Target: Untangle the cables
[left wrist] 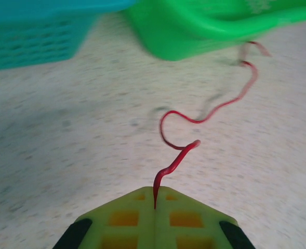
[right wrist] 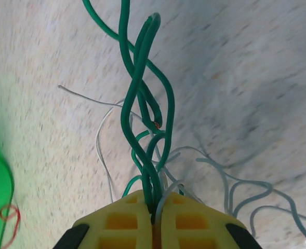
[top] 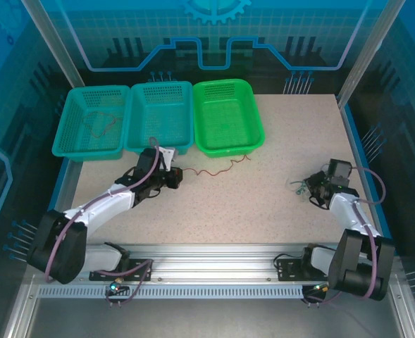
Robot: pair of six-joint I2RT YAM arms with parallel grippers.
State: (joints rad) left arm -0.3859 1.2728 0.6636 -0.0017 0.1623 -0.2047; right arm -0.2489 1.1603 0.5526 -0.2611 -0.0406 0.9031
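I judge the red cable (left wrist: 194,121) freed, with left fingers (left wrist: 124,220) clamped on its end and right fingers (right wrist: 121,223) clamped on the green-and-pale cables (right wrist: 140,62) at the right of the table (top: 263,218) — next, set the red aside and tease the rest apart.

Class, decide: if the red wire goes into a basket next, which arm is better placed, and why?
Left, probably. The left gripper is shut on the red wire, close to the green basket. The right gripper sits farther away, shut on the green and pale wires.
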